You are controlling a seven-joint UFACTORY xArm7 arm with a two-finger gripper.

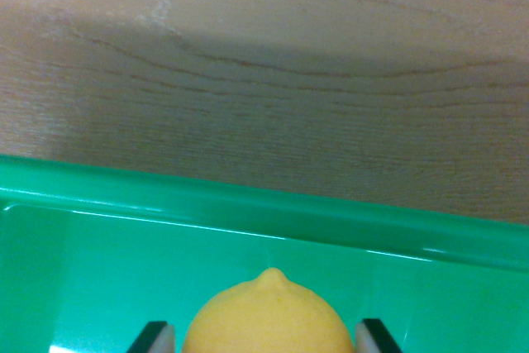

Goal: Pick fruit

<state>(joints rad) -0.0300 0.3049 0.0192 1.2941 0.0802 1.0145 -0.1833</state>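
Wood-grain tabletop behind everything | gripper fingers hugging both sides of the lemon, looks clamped on it | lemon's over the green tray, near its rim | guessing it's getting lifted out or dropped in

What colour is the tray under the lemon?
Bright green glossy plastic tray, seen clearly in the wrist view beneath the yellow lemon.
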